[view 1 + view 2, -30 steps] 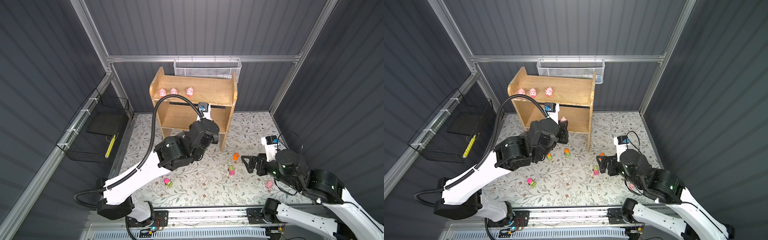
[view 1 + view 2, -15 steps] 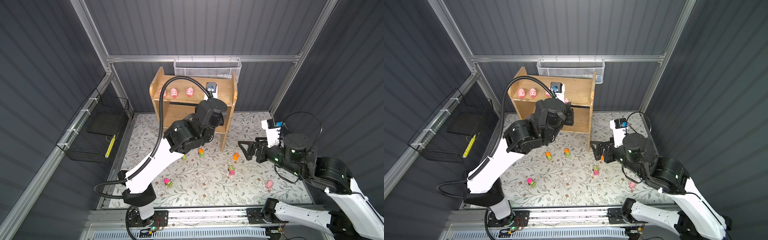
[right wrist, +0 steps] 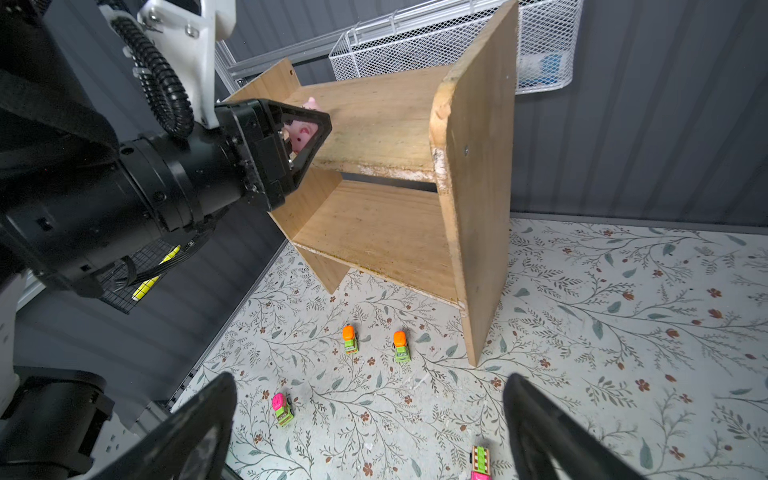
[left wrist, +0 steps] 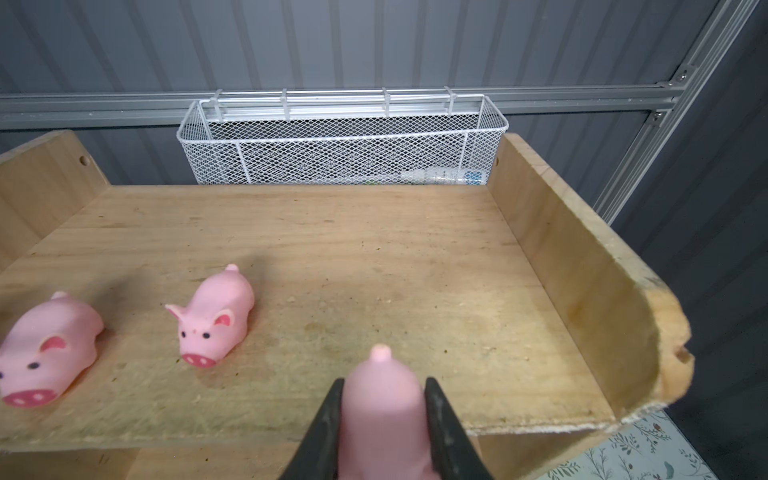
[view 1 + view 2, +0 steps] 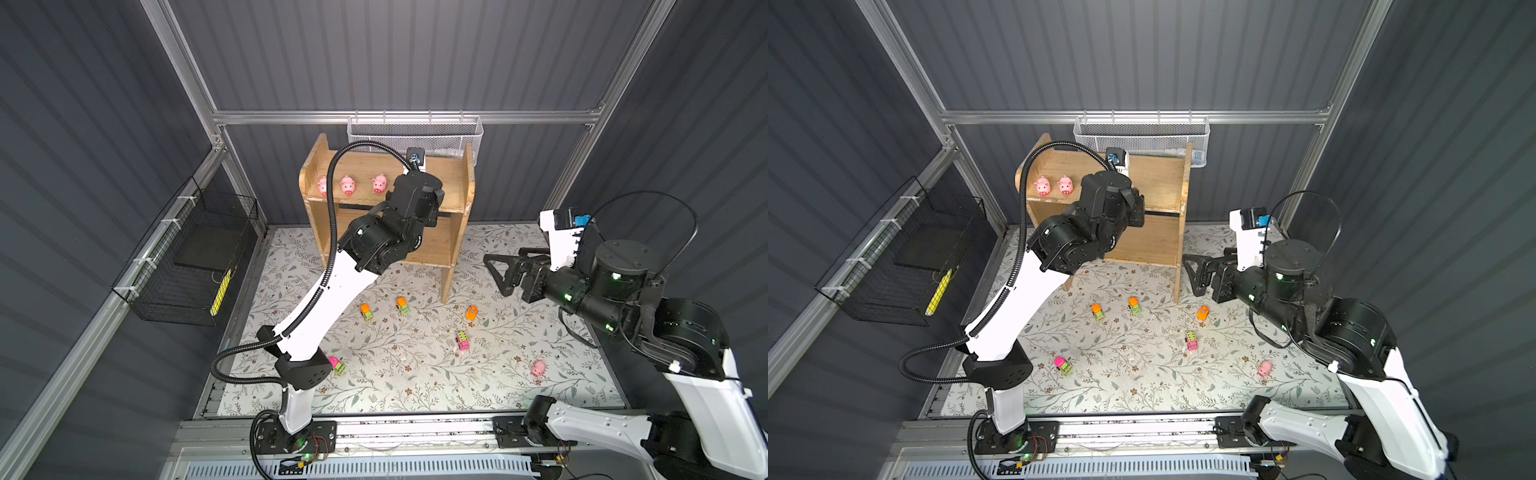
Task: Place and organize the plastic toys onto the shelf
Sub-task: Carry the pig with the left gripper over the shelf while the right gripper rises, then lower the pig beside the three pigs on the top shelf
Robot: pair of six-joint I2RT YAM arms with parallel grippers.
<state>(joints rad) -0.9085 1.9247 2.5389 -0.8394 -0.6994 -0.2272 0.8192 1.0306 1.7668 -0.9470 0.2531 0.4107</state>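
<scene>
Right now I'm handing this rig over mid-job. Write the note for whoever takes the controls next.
Grippers: the left gripper is shut on the held pig, at the front edge of the top tier of the shelf. I cannot tell whether that pig rests on the board. The right gripper is open and empty, above the mat to the right of the shelf.
Done: three pigs stand in a row on the top tier.
Left: release the held pig, then shelve the last pig and the five vehicles, all on the mat.
</scene>
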